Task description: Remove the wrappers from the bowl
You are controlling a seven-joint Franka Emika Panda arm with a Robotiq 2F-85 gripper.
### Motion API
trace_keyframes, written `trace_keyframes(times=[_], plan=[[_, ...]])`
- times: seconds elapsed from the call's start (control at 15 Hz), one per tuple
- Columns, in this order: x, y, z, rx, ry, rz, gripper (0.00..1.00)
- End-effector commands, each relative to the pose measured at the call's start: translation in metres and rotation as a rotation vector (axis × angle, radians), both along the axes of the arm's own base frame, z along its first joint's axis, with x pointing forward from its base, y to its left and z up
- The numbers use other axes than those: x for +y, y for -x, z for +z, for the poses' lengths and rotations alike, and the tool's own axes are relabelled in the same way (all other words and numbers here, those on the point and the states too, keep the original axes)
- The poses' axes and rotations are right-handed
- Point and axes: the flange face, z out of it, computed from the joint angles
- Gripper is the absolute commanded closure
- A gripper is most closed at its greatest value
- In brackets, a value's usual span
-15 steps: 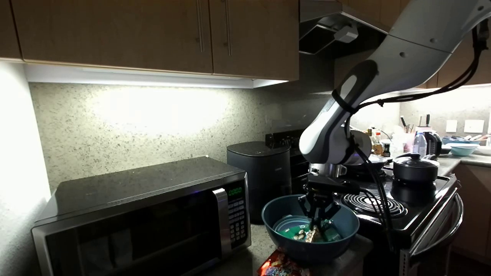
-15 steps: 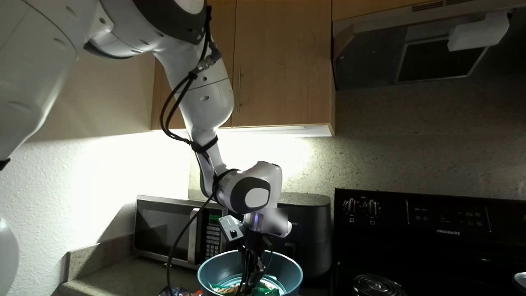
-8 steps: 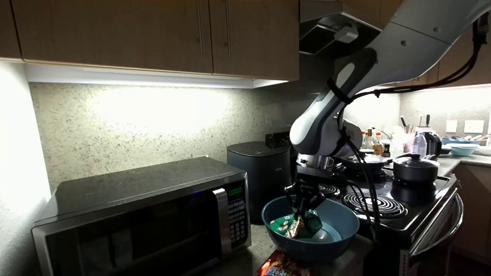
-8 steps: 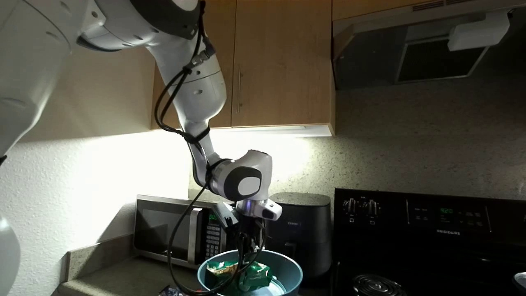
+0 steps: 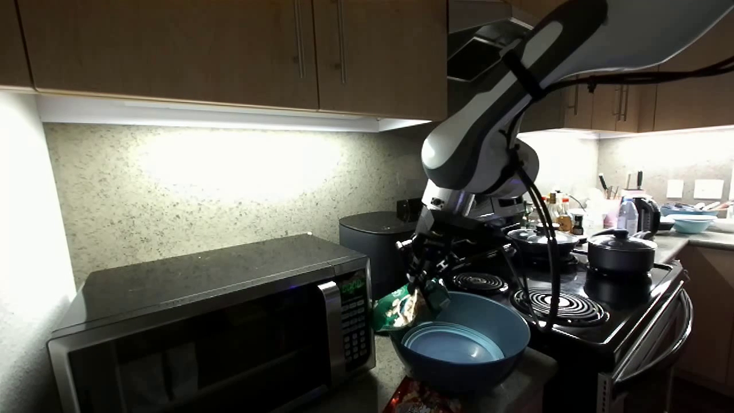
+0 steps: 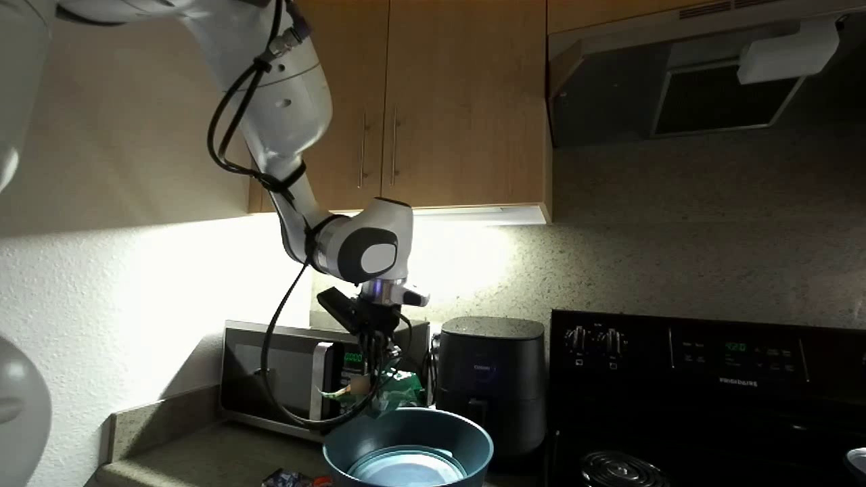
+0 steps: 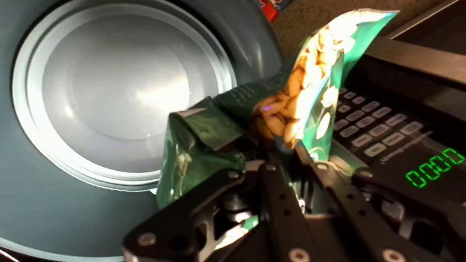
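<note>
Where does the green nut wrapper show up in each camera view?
In an exterior view: green nut wrapper, lower half, just right of centre.
In an exterior view: green nut wrapper, lower half, just left of centre.
In the wrist view: green nut wrapper, across the centre toward upper right.
Shared landmark in all three: the microwave's green display.

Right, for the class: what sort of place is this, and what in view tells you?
A kitchen, probably in a home, though that part is a guess. The signs are a microwave, a stove with a lidded pot on it, and a hood above.
</note>
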Motion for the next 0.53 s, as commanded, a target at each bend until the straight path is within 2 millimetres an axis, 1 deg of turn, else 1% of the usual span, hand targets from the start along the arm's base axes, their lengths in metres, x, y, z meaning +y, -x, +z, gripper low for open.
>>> trace_keyframes(times=[0.0,0.07,0.2,0.47], plan=[[0.026,0.015,0.025,-0.029,-0.013,0.114,0.97],[0.038,0.015,0.025,-0.005,-0.027,0.159,0.97],[0.064,0.018,0.019,0.071,-0.068,0.256,0.97],[0.112,0.027,-0.005,0.269,-0.1,0.41,0.97]])
